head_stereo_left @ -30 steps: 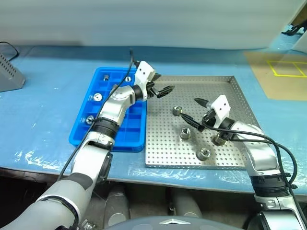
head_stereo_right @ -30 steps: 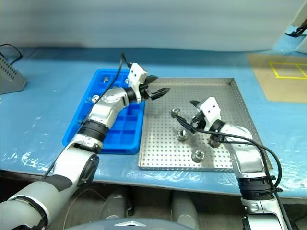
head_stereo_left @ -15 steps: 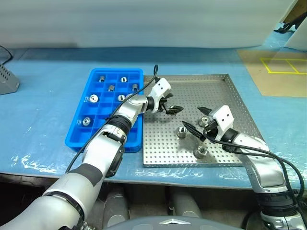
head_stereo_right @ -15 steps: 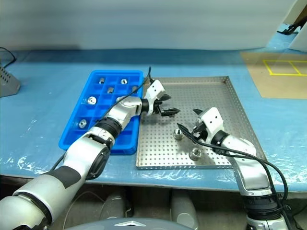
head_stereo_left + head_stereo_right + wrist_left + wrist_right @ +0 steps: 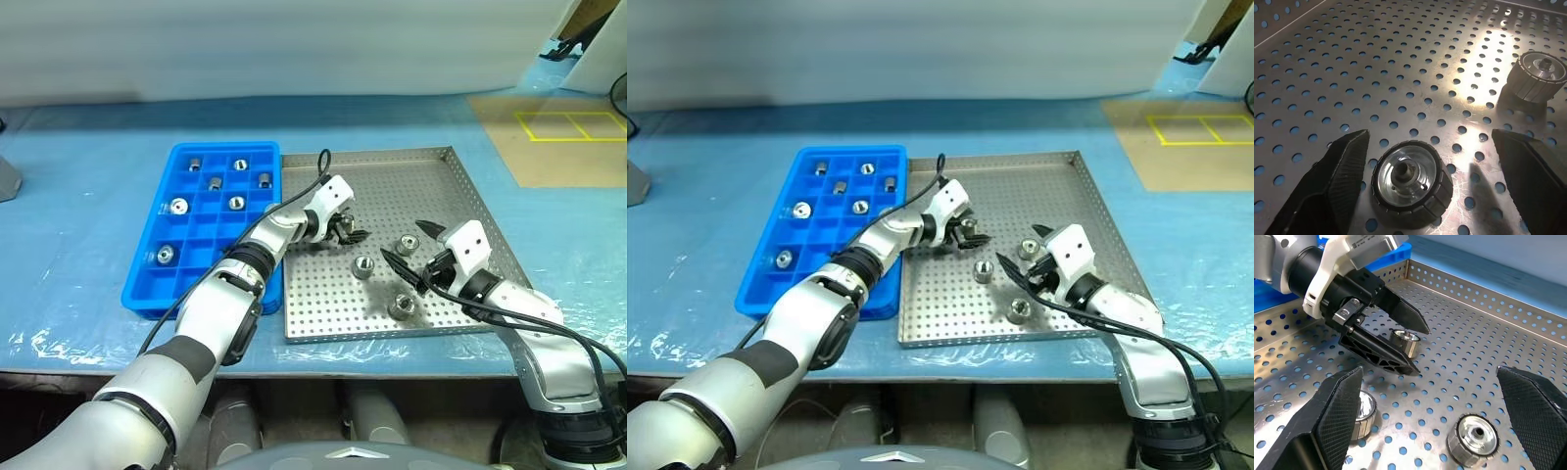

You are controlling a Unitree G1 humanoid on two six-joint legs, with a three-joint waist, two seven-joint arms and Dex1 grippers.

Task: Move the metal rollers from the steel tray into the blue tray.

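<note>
Left wrist view: claw seemingly straddles roller, neighbour near.

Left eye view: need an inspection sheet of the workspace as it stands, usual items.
Surface: blue table under wrinkled clear film.
Job's things: steel tray holds four metal rollers; blue tray holds seven, one per compartment.
Clutter: grey object at the table's left edge.
Grippers: left gripper open, low over the steel tray, fingers either side of a roller but not closed on it; right gripper open over the tray, holding nothing.
Cables: black cable arching off the left wrist; another black cable along the right forearm.
Surroundings: brown panel with yellow lines at the right; pale wall behind.
</note>
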